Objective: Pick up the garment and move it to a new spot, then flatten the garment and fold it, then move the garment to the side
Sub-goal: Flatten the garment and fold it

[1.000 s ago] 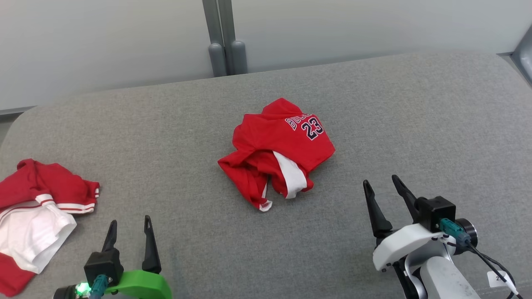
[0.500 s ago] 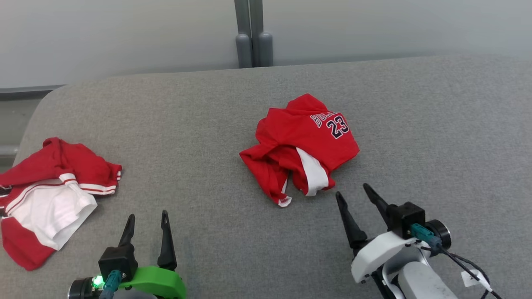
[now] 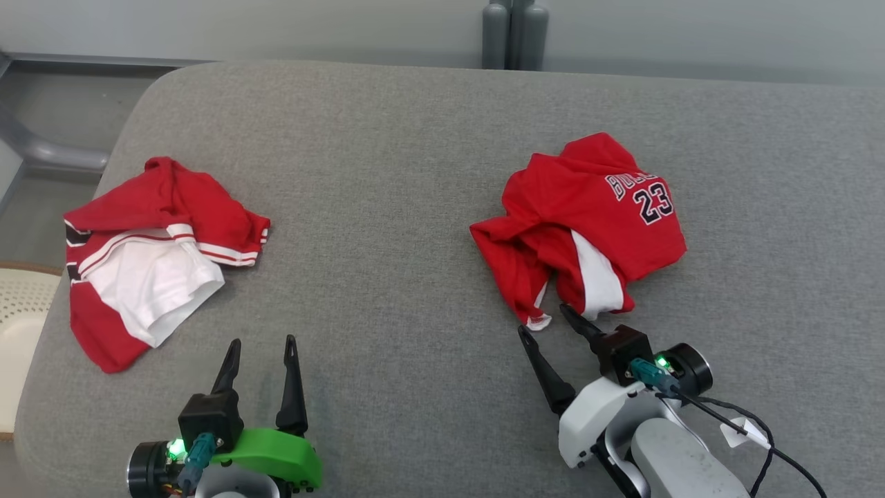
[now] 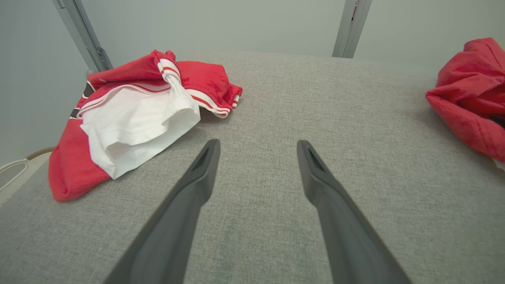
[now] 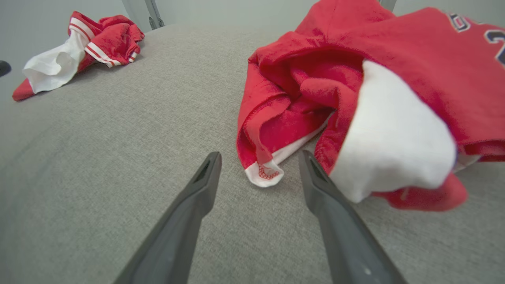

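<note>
Your right hand [image 3: 543, 319] stands open and empty, fingertips just beside the near hem of the red number 23 jersey [image 3: 594, 214]. The jersey lies crumpled, right of centre on the grey tabletop [image 3: 387, 207]. Your left hand [image 3: 263, 341] is likewise spread apart and holds nothing. A second red-and-white garment [image 3: 159, 256] lies well apart, by the left edge.

Grey fabric surface [image 3: 387, 173], pale wall [image 3: 276, 28], grey post [image 3: 511, 34] behind

Red "23" jersey [image 3: 588, 221] crumpled on grey cushion, white lining showing.
</note>
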